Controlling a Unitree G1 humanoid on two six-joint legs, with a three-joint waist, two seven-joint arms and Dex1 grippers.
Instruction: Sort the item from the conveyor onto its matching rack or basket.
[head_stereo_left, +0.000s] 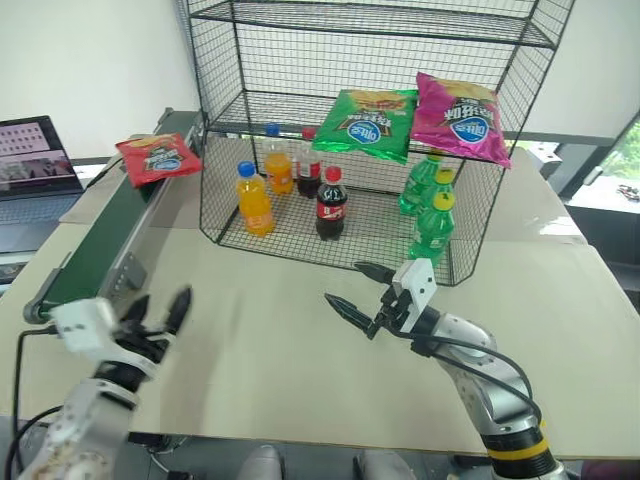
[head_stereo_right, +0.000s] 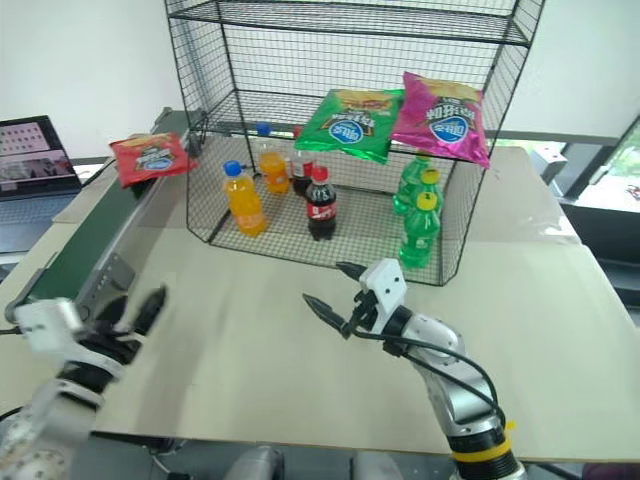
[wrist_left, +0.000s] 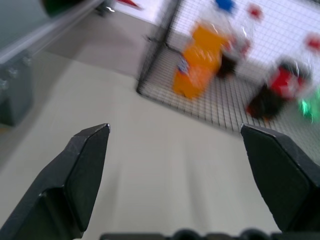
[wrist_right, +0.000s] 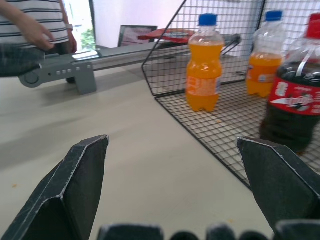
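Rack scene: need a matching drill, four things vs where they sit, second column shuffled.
Things:
1. red snack bag
2. green chip bag
3. cola bottle
4. right gripper

Places:
A. bottom tier of the rack
B. over the bare table, open
C. on the conveyor
D. middle tier, beside the magenta chip bag

Pairs: 1-C, 2-D, 3-A, 4-B

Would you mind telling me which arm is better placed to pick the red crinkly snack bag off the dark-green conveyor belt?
Probably the left: its open tool hovers beside the dark-green conveyor belt carrying the red crinkly snack bag; the right tool sits mid-table.
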